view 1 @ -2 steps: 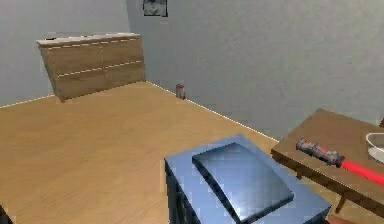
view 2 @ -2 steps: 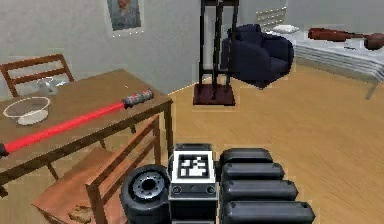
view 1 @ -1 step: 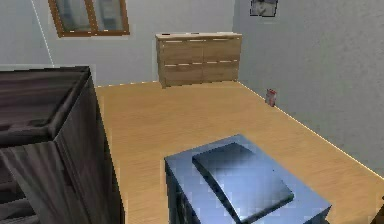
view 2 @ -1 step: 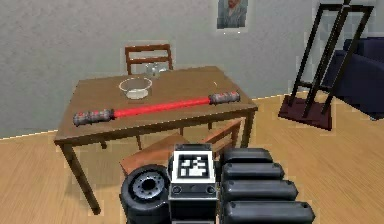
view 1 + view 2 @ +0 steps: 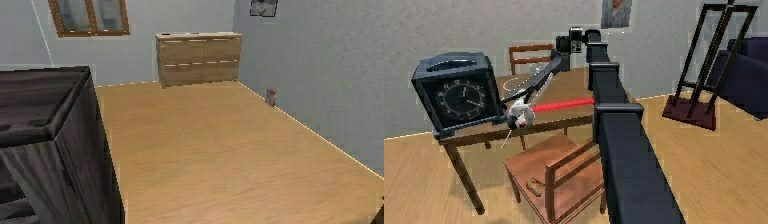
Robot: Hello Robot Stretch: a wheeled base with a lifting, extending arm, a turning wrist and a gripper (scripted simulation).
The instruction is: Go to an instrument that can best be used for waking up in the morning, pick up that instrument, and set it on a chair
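Observation:
A dark boxy alarm clock [image 5: 459, 92] with a round dial stands out at the arm side view's left, over the left end of a wooden table [image 5: 554, 118]. My arm rises from the bottom edge. The gripper [image 5: 515, 111] reaches down left, its fingers ending just right of the clock, above the table. I cannot tell whether it holds anything. One wooden chair [image 5: 556, 172] stands in front of the table, below the gripper. A second chair [image 5: 532, 56] stands behind the table.
A red rod [image 5: 566, 103] lies on the table. A dark stand [image 5: 709, 70] and a blue sofa [image 5: 750, 70] are at the right. Ahead, wooden floor leads to a dresser [image 5: 198, 58]. A dark cabinet [image 5: 50, 140] is close at the left, and a small red-and-white object [image 5: 271, 96] sits by the wall.

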